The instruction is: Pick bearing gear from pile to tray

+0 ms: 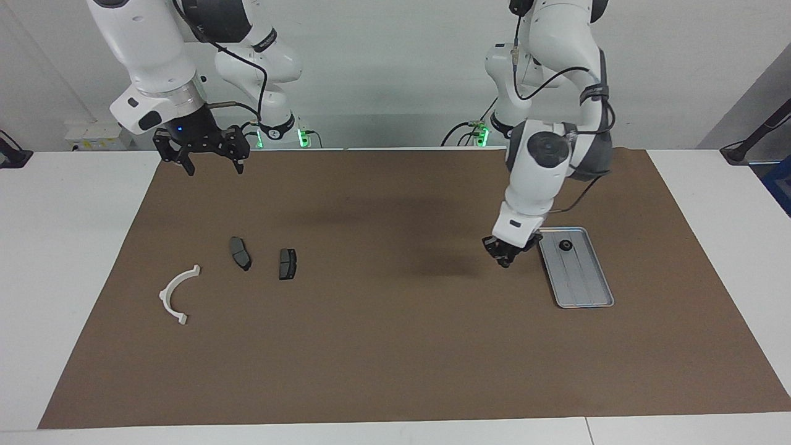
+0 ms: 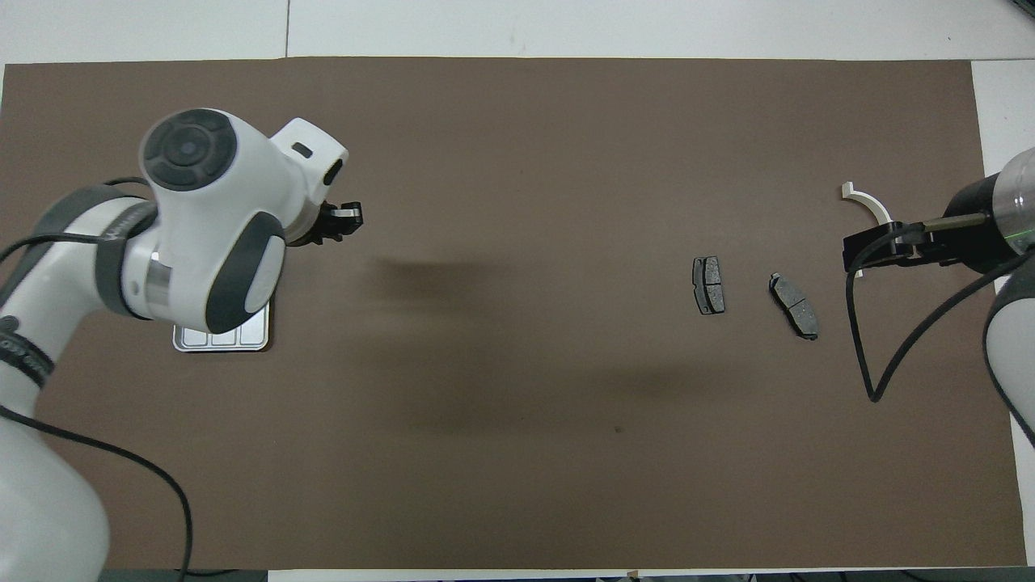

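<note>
My left gripper (image 1: pixel 505 259) (image 2: pixel 349 217) is shut on a small black bearing gear, which shows only as a dark bit at its fingertips. It hangs low over the brown mat, just beside the long edge of the silver tray (image 1: pixel 584 284) (image 2: pixel 218 341). One black gear (image 1: pixel 565 245) lies in the tray at the end nearer the robots; in the overhead view the left arm hides it. What is left of the pile lies toward the right arm's end: a white half-ring bracket (image 1: pixel 176 293) (image 2: pixel 869 206) and two dark brake pads (image 1: pixel 240 253) (image 1: pixel 287 263). My right gripper (image 1: pixel 207 157) (image 2: pixel 859 252) waits open, raised.
A brown mat (image 1: pixel 383 346) covers most of the white table. In the overhead view the brake pads (image 2: pixel 709 284) (image 2: pixel 794 305) lie side by side, with the right arm's cable looping above the mat beside them.
</note>
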`<state>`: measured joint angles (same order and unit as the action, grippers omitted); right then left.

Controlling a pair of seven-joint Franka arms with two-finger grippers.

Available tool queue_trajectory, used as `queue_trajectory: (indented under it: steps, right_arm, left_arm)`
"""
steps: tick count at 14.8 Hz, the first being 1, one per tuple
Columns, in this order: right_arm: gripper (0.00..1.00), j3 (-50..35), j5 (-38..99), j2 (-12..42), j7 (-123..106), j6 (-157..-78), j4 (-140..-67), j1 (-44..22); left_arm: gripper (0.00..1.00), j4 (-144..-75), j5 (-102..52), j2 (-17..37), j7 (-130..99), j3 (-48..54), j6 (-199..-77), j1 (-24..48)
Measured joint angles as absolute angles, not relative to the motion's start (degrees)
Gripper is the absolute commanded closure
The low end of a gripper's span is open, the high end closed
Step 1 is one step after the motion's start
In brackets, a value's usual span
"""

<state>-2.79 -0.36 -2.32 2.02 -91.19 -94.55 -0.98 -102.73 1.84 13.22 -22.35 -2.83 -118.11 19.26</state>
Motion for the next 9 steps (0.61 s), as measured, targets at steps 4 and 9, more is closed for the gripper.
queue_trajectory:
  steps: [4, 9]
  right_arm:
    - [0.0, -2.79, -0.36, -2.64, 2.02, -91.2, -94.45, -1.04]
    - [0.0, -2.76, -0.36, -3.58, 2.02, -91.2, -94.33, -1.04]
  left_arm:
    - [1.0, -104.27, 1.88, 12.3, -5.84, -3.0, -117.61, 8.69]
    - [1.0, -112.66, 1.88, 12.39, 3.04, -2.86, -127.68, 2.01]
